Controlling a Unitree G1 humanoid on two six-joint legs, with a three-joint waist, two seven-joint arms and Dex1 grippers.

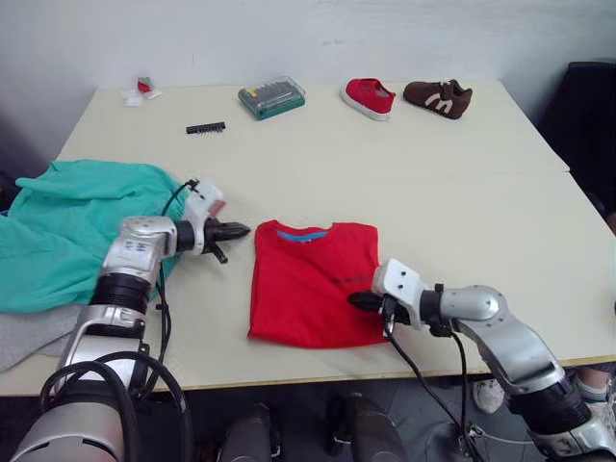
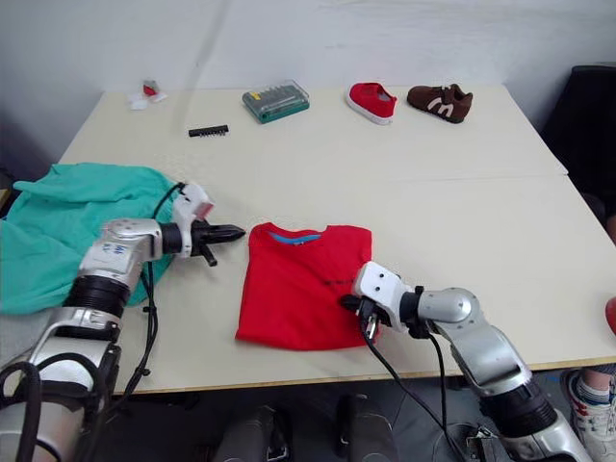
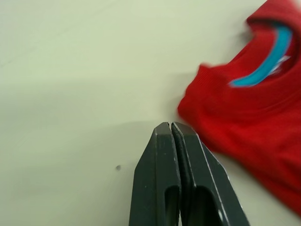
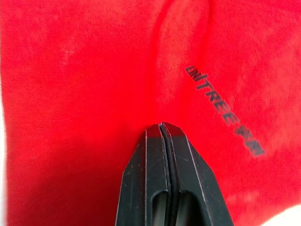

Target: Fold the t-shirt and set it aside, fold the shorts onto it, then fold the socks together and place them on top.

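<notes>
The red t-shirt (image 1: 310, 281) lies folded into a neat rectangle near the table's front middle, blue neckband facing the far side. My left gripper (image 1: 241, 230) hovers shut and empty over bare table just left of the collar (image 3: 263, 70). My right gripper (image 1: 358, 300) is shut too, its tips resting over the shirt's right side beside the dark chest print (image 4: 223, 110), with no fabric visibly pinched. The teal shorts (image 1: 67, 226) sit bunched at the table's left edge behind my left arm. Light grey fabric (image 1: 27, 339), seemingly the socks, pokes out below the shorts.
Along the far edge of the table (image 1: 433, 192) sit a green bit case (image 1: 272, 97), a red shoe (image 1: 368, 97) and a brown shoe (image 1: 438, 97). A black bit strip (image 1: 206, 127) and a small white-and-red item (image 1: 141, 90) lie at the far left.
</notes>
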